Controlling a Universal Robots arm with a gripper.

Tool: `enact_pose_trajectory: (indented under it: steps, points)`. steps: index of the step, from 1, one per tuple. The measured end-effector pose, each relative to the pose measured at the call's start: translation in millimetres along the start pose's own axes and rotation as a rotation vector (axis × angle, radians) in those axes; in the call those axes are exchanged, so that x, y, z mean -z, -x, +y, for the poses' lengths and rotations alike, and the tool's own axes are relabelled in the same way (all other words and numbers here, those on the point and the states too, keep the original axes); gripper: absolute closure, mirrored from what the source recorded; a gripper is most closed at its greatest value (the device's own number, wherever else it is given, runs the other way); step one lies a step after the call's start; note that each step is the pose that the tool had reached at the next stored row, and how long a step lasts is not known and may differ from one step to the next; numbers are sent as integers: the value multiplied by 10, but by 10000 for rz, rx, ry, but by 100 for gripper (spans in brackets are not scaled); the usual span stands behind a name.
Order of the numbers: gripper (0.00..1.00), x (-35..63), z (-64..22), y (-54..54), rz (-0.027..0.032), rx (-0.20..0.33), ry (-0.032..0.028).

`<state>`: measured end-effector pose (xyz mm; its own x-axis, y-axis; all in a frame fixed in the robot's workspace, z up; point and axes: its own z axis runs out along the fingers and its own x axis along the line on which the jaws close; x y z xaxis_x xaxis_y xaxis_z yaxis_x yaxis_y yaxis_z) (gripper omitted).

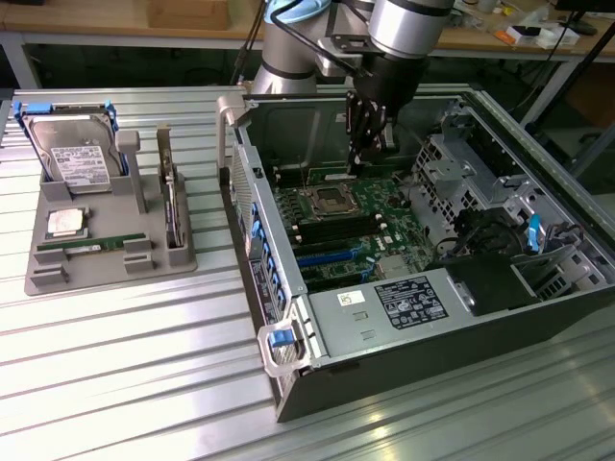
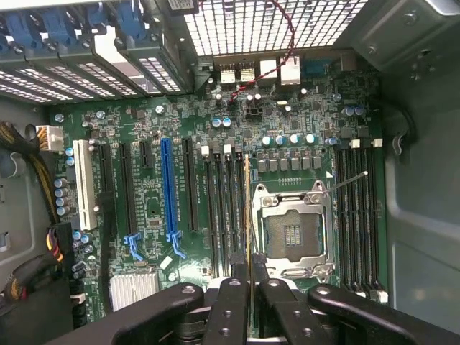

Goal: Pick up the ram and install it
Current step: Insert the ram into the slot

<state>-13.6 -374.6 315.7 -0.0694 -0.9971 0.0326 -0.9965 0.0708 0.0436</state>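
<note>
Gripped the ram (image 2: 248,208) edge-on in the gripper (image 2: 248,286), fingers (image 2: 231,305) closed almost fully on the thin board. Hung inside the open case (image 1: 404,379), above the motherboard (image 2: 144,122), over the black memory slots (image 2: 219,208) just beside the bare processor socket (image 2: 295,233). Not yet seated, as far as could be judged.

Could have missed the slot through any tilt or sideways offset, with such narrow channels packed side by side. Could have come down on a neighbouring slot or on the socket's exposed contacts. Could have jammed on closed end latches or a reversed notch, neither readable here. Could have slipped in so slim a grip under pushing force.

Noted a thin silver socket lever (image 2: 343,182) standing out by the socket, a blue expansion slot (image 2: 167,187) farther along the board and a drive cage (image 1: 466,168) toward the case's far side. Found nothing lying across the memory slots.

Toward the table's (image 1: 144,384) edge on the exterior view's left, well apart from the case: a grey tray (image 1: 106,274) with a hard drive (image 1: 72,154), a silver processor chip (image 1: 65,223), an upright card (image 1: 171,206) and another green stick (image 1: 91,246) flat along its front edge.
</note>
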Motion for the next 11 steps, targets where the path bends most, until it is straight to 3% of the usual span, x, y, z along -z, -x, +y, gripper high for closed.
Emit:
enact_pose_trajectory:
  steps: [2,3,4,5,6,7,8,10,11]
  points:
    - [87,0,0,0,46,14,520]
    - [87,-2,-3,0,88,29,1005]
    - [87,-4,-9,0,119,39,1369]
    - [87,-6,-13,1,147,48,1661]
    - [87,-15,-16,3,179,52,1870]
    - [87,-18,-16,7,199,47,1841]
    - [87,-19,-16,11,211,41,1716]
    - [87,-19,-15,24,216,22,1274]
    - [87,-19,-14,31,213,8,962]
